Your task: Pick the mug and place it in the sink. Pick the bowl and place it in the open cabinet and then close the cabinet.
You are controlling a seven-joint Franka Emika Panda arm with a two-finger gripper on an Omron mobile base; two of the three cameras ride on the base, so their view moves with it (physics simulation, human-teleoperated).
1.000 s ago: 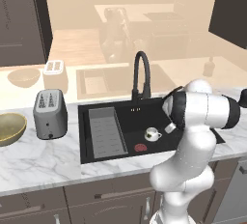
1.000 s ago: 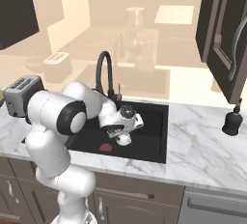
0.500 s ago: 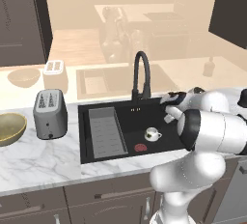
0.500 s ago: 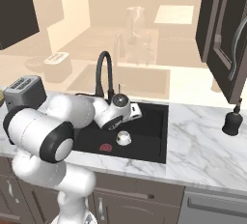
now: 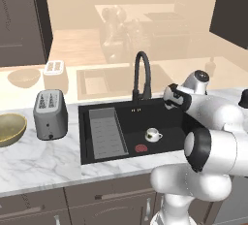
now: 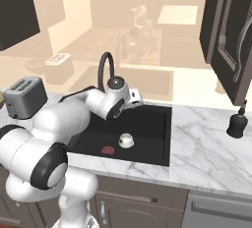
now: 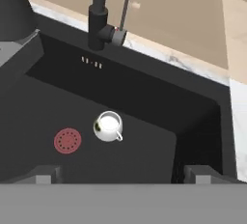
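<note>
Nearest the cameras, the white arm curls over the front of the counter, and its gripper hangs above the sink with both fingertips spread wide and nothing between them. Below it the mug stands upright on the black floor of the basin, apart from the hand, so the first half of the task looks done. Just beside the mug lies the red drain, and the grey ribbed tray fills the basin's left part; the basin holds nothing else that can be seen. Behind the mug the black gooseneck faucet rises from the back rim. What the coming move turns on, as a judgement, is the bowl: it sits on the marble counter well to the robot's left, past the toaster, which stands between it and the sink, so the hand must swing left across the basin and over or around the toaster to reach it. Being wide and shallow, the bowl has no long axis to favour, and its thin rim seems the likely place to pinch; it looks empty. Farther back and up on the robot's right hangs the dark cabinet, 1 door with a curved silver handle standing open toward the room; its inside cannot be made out.
</note>
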